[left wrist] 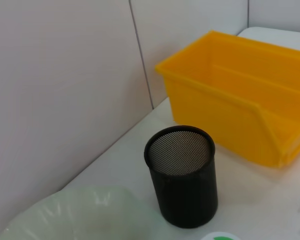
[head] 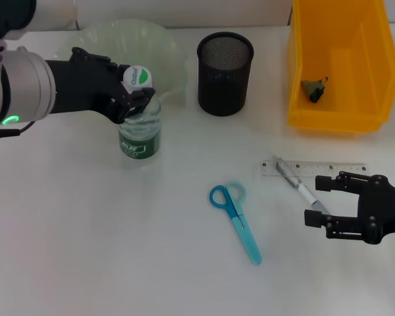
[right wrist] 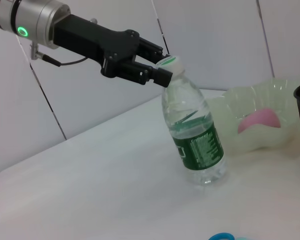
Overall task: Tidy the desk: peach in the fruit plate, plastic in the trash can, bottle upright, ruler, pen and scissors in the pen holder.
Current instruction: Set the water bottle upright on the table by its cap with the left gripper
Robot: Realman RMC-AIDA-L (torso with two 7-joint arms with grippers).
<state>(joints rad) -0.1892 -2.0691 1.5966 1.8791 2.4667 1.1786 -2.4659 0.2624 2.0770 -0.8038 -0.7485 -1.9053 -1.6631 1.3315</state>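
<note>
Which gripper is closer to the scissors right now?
Right. The right gripper hovers open by the pen, to the right of the scissors. The left gripper is farther off, at the neck of the bottle.

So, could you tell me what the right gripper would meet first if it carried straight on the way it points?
Probably the scissors; the open right gripper points over the pen towards them, though its height is unclear.

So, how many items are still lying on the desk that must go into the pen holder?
3: the ruler near the right gripper, the pen lying across it, and the scissors at the desk's middle. The pen holder looks empty, though its bottom is not visible.
</note>
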